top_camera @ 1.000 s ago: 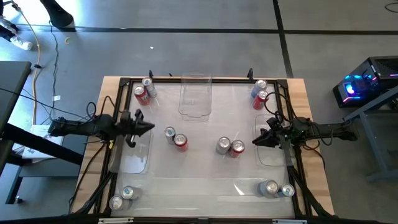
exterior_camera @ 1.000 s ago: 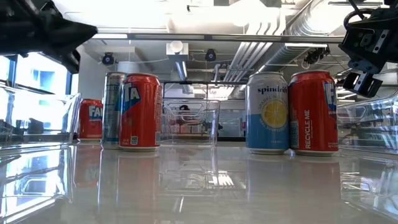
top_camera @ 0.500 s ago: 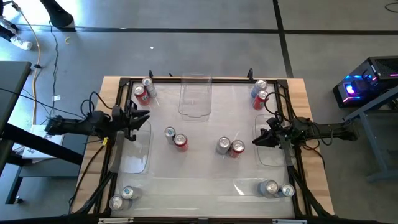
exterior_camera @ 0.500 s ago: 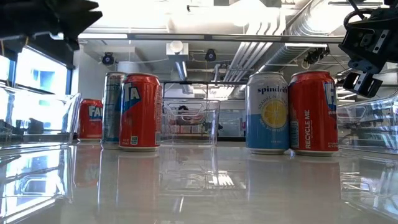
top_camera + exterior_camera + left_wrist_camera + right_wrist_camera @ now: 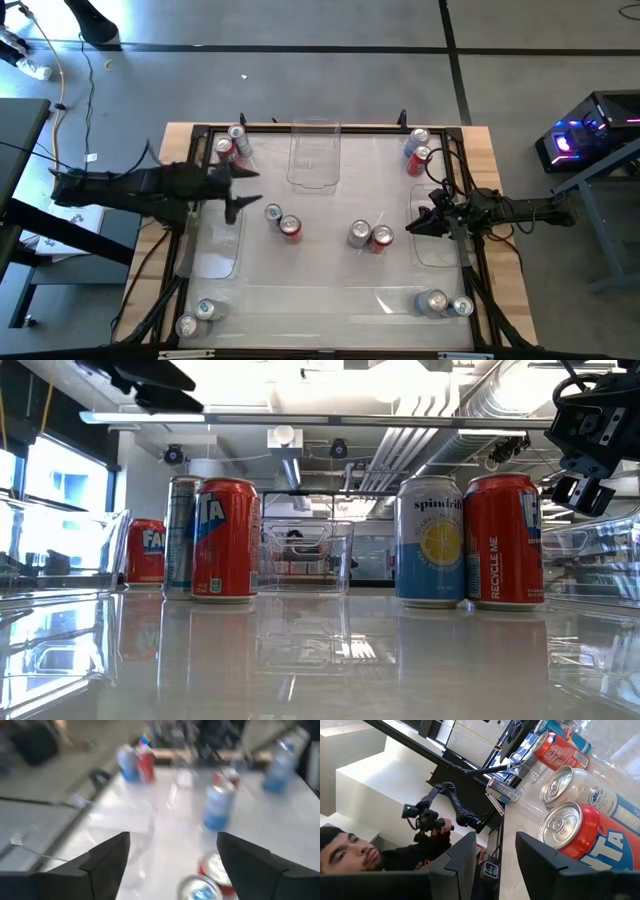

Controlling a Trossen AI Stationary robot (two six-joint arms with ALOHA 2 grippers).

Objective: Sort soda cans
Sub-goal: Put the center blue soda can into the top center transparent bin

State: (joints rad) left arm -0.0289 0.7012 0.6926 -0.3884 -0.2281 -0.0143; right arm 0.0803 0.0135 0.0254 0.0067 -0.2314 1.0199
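Across the counter [image 5: 330, 300] the soda cans stand upright in pairs: one at each corner and two near the centre. My left fingers [image 5: 238, 190] hang spread and empty, raised above the left side, at about 10 to 11 o'clock from the centre-left pair, a silver can [image 5: 273, 213] touching a red can [image 5: 290, 229]. My right fingers [image 5: 425, 222] wait spread and empty at the right edge, at 3 o'clock from the second red can [image 5: 381, 238] and its grey partner [image 5: 359, 235]. I judge these cans rigid, smooth-walled and slippery, easily dented if empty; take each across mid-body, fingers straddling the cylinder, clear of its neighbour. Legible writing: "spindrift" on the pale blue can [image 5: 431, 541], "RECYCLE ME" on the red can beside it [image 5: 503, 539], partial "FA" on another [image 5: 146, 551].
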